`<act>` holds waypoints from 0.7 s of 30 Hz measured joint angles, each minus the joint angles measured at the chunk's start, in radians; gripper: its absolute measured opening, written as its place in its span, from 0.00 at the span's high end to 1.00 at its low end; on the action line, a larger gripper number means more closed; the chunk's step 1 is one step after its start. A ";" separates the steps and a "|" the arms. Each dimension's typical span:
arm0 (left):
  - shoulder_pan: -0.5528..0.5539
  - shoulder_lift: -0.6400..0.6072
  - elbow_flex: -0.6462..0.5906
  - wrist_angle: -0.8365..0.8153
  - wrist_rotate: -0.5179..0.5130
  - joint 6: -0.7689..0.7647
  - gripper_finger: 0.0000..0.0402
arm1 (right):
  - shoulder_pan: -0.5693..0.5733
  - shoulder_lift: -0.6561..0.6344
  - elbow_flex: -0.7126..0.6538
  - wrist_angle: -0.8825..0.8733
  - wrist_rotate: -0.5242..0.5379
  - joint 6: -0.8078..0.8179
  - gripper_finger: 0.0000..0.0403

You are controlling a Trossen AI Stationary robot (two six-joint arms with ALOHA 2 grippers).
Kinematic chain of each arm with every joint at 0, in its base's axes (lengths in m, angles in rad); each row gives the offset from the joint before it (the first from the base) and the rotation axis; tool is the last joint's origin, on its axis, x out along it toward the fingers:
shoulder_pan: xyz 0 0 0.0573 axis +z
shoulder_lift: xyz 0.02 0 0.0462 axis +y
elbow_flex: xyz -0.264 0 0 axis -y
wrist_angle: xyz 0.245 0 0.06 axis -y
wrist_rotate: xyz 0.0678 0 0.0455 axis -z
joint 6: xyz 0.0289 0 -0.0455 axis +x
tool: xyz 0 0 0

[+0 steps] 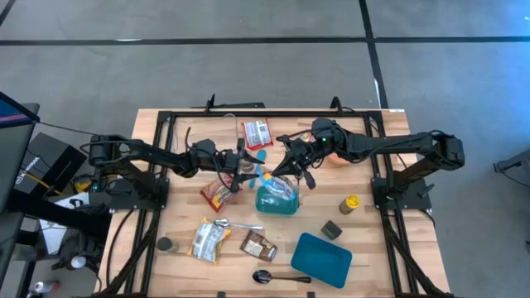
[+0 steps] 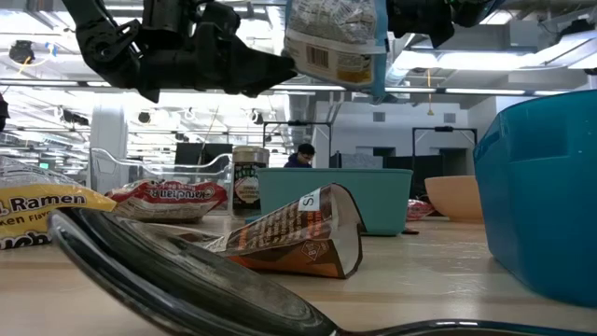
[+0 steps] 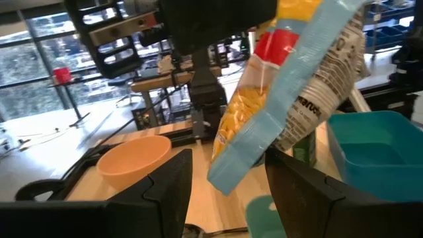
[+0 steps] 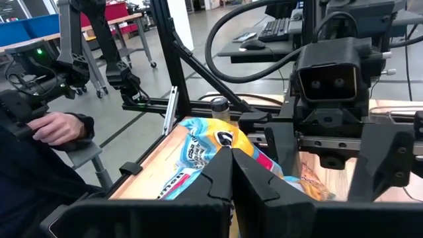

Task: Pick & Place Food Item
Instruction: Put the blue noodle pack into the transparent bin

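A snack bag [image 1: 269, 178] with light-blue edges and yellow contents hangs above the middle of the table, over a teal container [image 1: 278, 202]. My right gripper [image 1: 290, 165] reaches in from the right and is shut on the bag. My left gripper [image 1: 248, 171] reaches in level from the left and is open. In the left wrist view its fingers [image 3: 165, 192] stand on either side of the bag's lower corner [image 3: 231, 175], with a gap on each side. In the low view the bag [image 2: 336, 42] hangs high between both dark grippers. My right gripper pinches the bag's upper edge [image 4: 215, 147] between its two shut fingers. It comes at it from the table's right, nearly level. The bag hangs below the fingers, tilted, lifted clear of the table and the container.
Near the arms: a red packet [image 1: 257, 132] at the back, an orange bowl [image 1: 335, 155], a red bag [image 1: 217, 194]. Toward the front: a yellow ramen pack [image 1: 209, 238], a brown packet [image 1: 257, 245], a blue tray [image 1: 321, 257], a spoon [image 1: 277, 278], a yellow bottle [image 1: 349, 204].
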State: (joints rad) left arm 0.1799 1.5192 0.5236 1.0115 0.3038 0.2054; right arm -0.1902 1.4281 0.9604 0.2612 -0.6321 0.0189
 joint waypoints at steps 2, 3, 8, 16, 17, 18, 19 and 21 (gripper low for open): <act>0.000 0.000 0.000 0.000 0.012 0.000 0.54 | 0.000 0.000 0.000 -0.001 0.000 0.000 1.00; 0.000 0.000 0.000 0.000 0.017 0.000 0.54 | 0.000 0.000 0.000 -0.001 0.000 0.000 1.00; 0.000 -0.001 0.000 0.000 0.018 0.000 0.54 | -0.002 0.000 0.000 -0.008 0.000 0.000 1.00; 0.000 -0.001 0.000 -0.002 0.019 -0.003 0.54 | -0.002 0.000 0.000 -0.040 0.000 0.000 1.00; 0.000 -0.001 0.000 -0.002 0.019 -0.003 0.55 | -0.002 0.000 0.000 -0.041 0.000 0.000 1.00; 0.000 -0.001 0.000 -0.002 0.019 -0.003 0.57 | -0.002 0.000 0.000 -0.040 0.000 0.000 1.00; 0.000 -0.001 0.000 -0.002 0.019 -0.003 0.59 | -0.002 0.000 0.000 -0.040 0.000 0.000 1.00; 0.000 -0.002 0.000 -0.002 0.019 -0.004 0.63 | -0.004 0.000 0.000 -0.040 0.001 0.000 1.00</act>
State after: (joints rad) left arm 0.1799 1.5177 0.5232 1.0100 0.3230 0.2016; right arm -0.1945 1.4281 0.9604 0.2210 -0.6315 0.0185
